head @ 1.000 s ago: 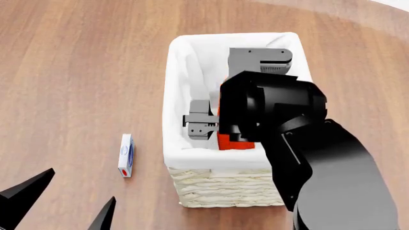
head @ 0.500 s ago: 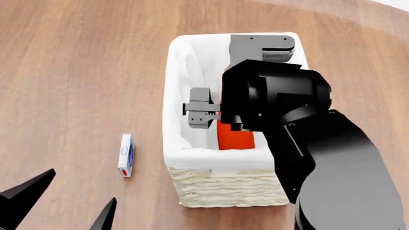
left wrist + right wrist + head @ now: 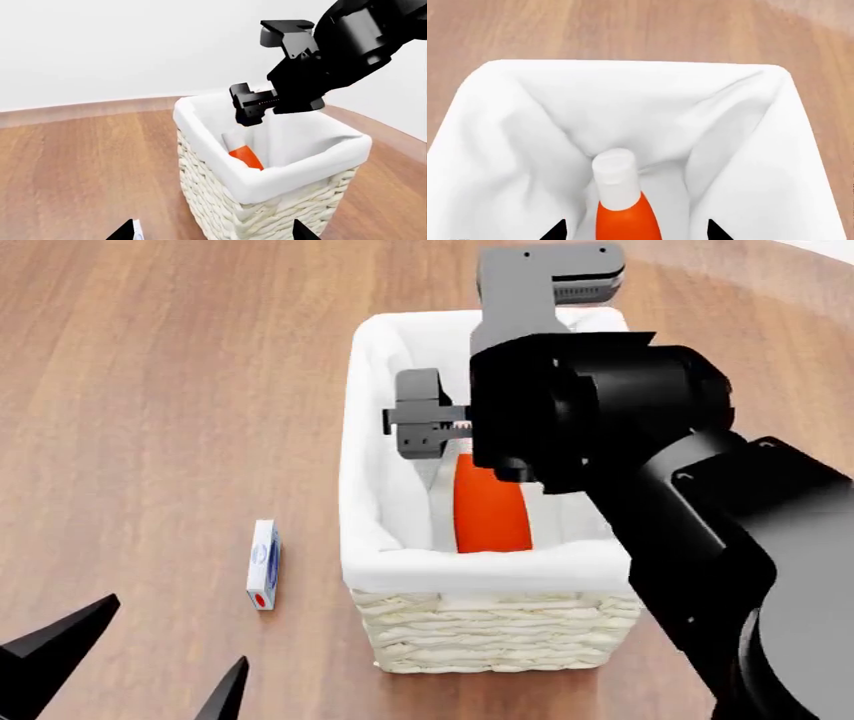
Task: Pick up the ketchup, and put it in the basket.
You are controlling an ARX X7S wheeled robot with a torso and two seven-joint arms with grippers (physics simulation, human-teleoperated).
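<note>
The ketchup [image 3: 491, 505], an orange-red bottle with a white cap [image 3: 614, 172], lies inside the basket [image 3: 360, 440] on the white liner. It also shows in the left wrist view [image 3: 245, 157] and in the right wrist view [image 3: 627, 220]. My right gripper [image 3: 637, 231] hangs above the basket, open, with its fingertips wide on either side of the bottle and not touching it. In the head view both its fingers show. My left gripper [image 3: 140, 670] is open and empty, low at the near left, facing the basket's wicker wall [image 3: 220, 200].
A small white and blue box [image 3: 264, 563] lies on the wooden floor left of the basket, close to my left fingertips [image 3: 123, 231]. Bare wood floor surrounds the basket.
My right gripper has risen out of the basket and moved toward its far end. The ketchup stays lying in the basket, and more of it shows. The left arm has not moved.
</note>
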